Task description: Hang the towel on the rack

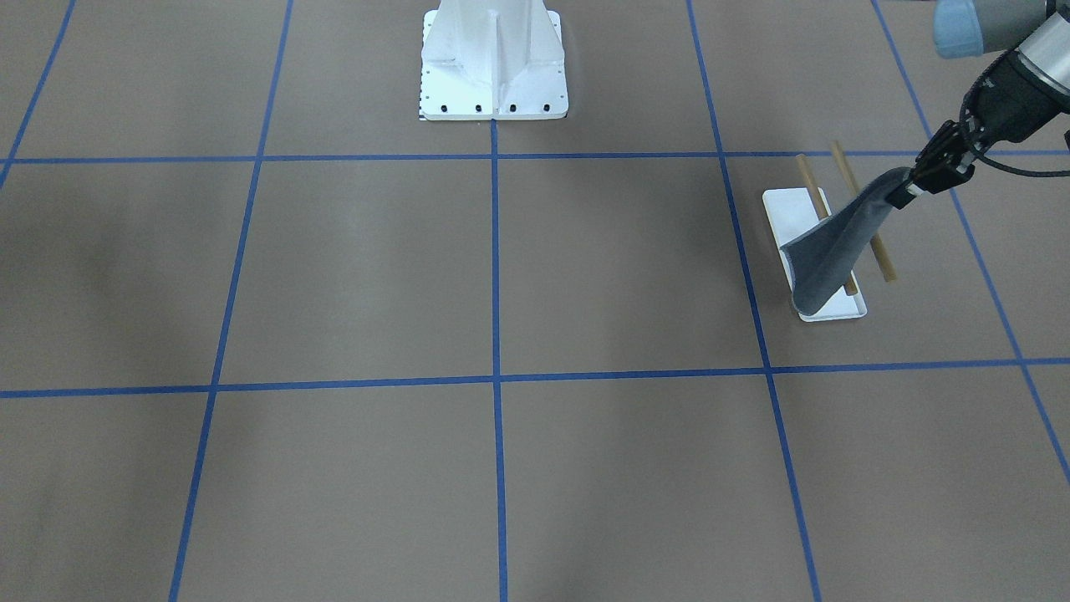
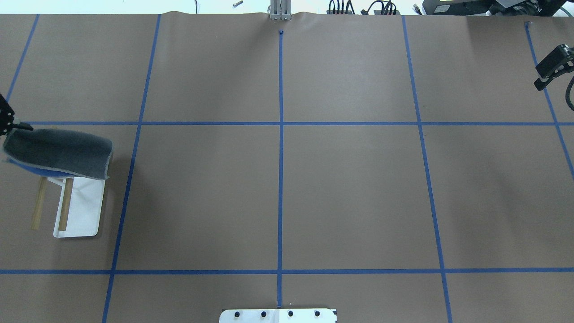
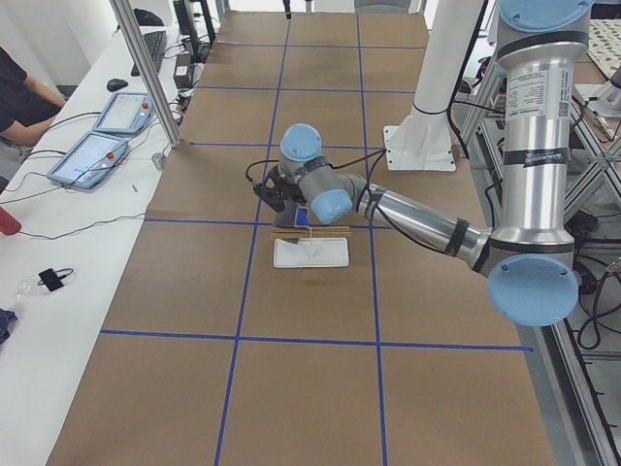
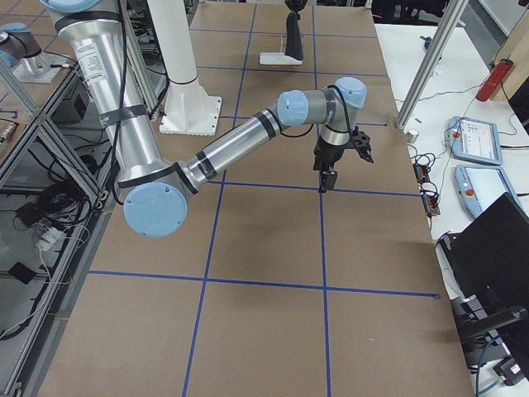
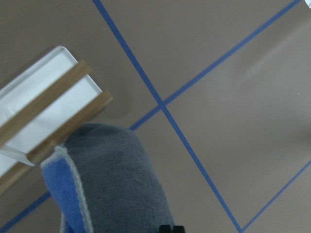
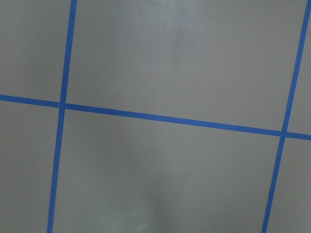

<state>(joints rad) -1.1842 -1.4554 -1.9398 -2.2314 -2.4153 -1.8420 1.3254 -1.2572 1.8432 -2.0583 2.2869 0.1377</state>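
The dark grey towel [image 1: 832,251] with a blue underside hangs slanted from my left gripper [image 1: 907,194], which is shut on its upper edge. It stretches across the two tan dowel bars [image 1: 878,251] of the rack, over the white tray base [image 1: 790,209]. I cannot tell whether it rests on the bars. In the overhead view the towel [image 2: 58,152] covers the far end of the rack [image 2: 85,211]. The left wrist view shows the towel [image 5: 116,184] next to the bars [image 5: 48,97]. My right gripper [image 2: 540,83] is far off at the right edge, open and empty.
The white robot pedestal [image 1: 493,75] stands at the middle of the robot's side. Brown paper with blue tape lines [image 2: 280,179] covers the table. The rack sits near the table's left edge.
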